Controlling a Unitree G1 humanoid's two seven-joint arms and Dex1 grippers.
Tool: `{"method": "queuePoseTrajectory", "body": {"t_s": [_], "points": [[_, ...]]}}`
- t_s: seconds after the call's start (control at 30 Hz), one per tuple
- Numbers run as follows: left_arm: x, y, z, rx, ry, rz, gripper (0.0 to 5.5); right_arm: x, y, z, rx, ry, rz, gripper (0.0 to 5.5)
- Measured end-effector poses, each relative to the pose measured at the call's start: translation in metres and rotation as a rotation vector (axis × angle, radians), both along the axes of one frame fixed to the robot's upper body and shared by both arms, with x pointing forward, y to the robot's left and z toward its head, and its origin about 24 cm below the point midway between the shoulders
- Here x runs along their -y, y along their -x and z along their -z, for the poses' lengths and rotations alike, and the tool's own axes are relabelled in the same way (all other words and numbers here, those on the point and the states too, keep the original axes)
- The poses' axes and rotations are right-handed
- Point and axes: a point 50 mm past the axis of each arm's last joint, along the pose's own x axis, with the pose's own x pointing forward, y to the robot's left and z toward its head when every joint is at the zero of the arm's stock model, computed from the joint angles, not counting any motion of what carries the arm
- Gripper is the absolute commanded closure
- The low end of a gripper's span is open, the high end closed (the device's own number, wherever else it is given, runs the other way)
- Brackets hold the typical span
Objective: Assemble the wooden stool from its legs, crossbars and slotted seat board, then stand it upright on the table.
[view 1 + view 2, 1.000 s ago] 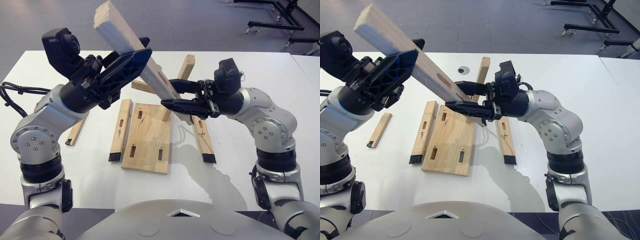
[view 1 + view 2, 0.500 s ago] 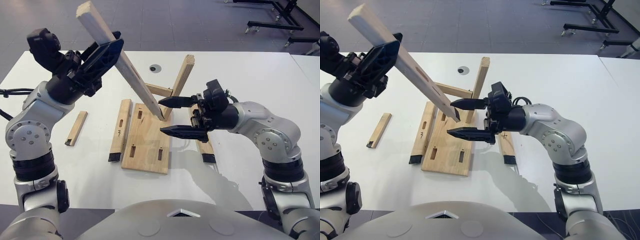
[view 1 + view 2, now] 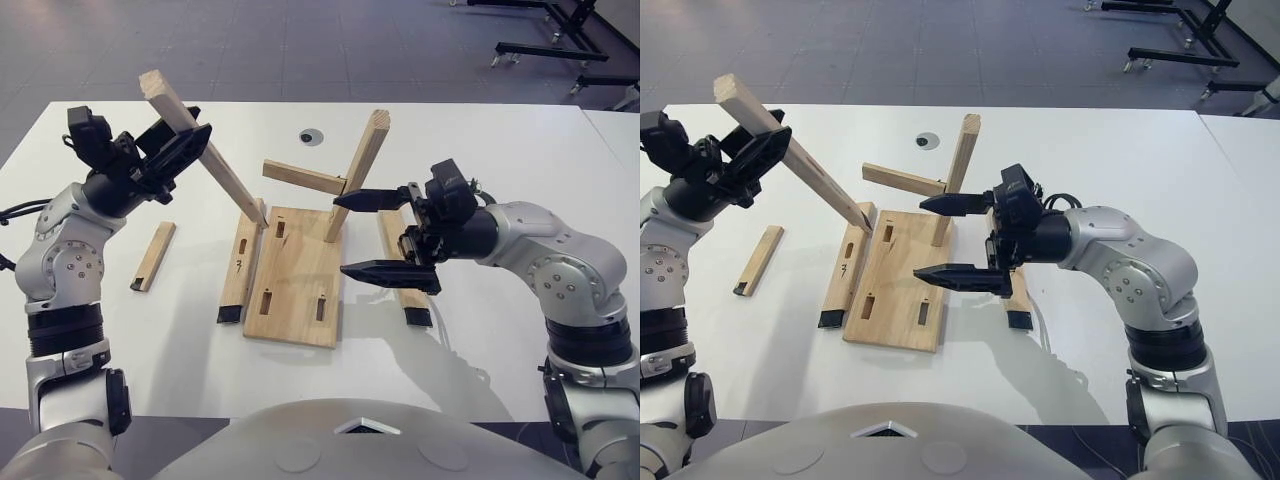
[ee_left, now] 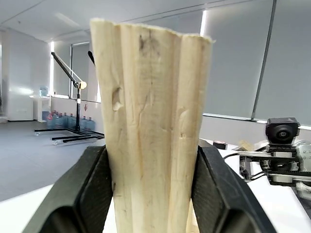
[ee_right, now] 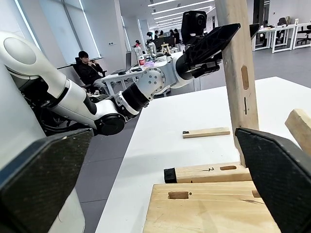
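Near the table's (image 3: 500, 160) left edge, the left gripper (image 3: 182, 152) clamps a slanted leg (image 3: 225, 180), its lower end by the far tip of a flat leg (image 3: 241, 262). A short crossbar (image 3: 152, 256) lies well apart to the left. Mid-table lies the seat board (image 3: 295, 280), with an upright leg (image 3: 360, 175) and joined crossbar (image 3: 303, 178) on its far part. The right gripper (image 3: 341, 235) hangs spread wide over the board's right edge, with a wide run of tabletop beyond it.

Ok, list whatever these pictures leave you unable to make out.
- Eye views: whether the lower end of the held leg touches the left flat leg or hangs over it; the angle hides any gap.
- Left wrist view: the bottom edge cuts off the held leg and the left gripper.
- Eye views: the right gripper hides the middle of the right flat leg.
- Right wrist view: the bottom edge cuts off the seat board.
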Motion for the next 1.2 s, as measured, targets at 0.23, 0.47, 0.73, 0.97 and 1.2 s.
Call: {"method": "queuePoseTrajectory", "body": {"t_s": [0.23, 0.47, 0.73, 0.97, 1.2], "points": [[0.0, -0.013, 0.017, 0.046, 0.02, -0.072, 3.46, 0.0, -0.007, -0.015, 0.024, -0.073, 0.034, 0.1], [0.025, -0.016, 0.033, 0.16, -0.122, -0.019, 3.46, 0.002, -0.013, -0.017, 0.02, -0.057, 0.038, 0.1], [0.023, -0.014, 0.032, 0.2, -0.18, 0.042, 3.46, 0.003, -0.013, -0.017, 0.009, -0.045, 0.037, 0.1], [0.026, 0.004, 0.032, 0.204, -0.294, 0.174, 3.46, 0.007, -0.016, -0.015, -0.002, -0.037, 0.051, 0.1], [0.01, 0.016, 0.041, 0.074, -0.352, 0.247, 3.46, 0.007, -0.016, -0.015, -0.005, -0.034, 0.058, 0.1]]}}
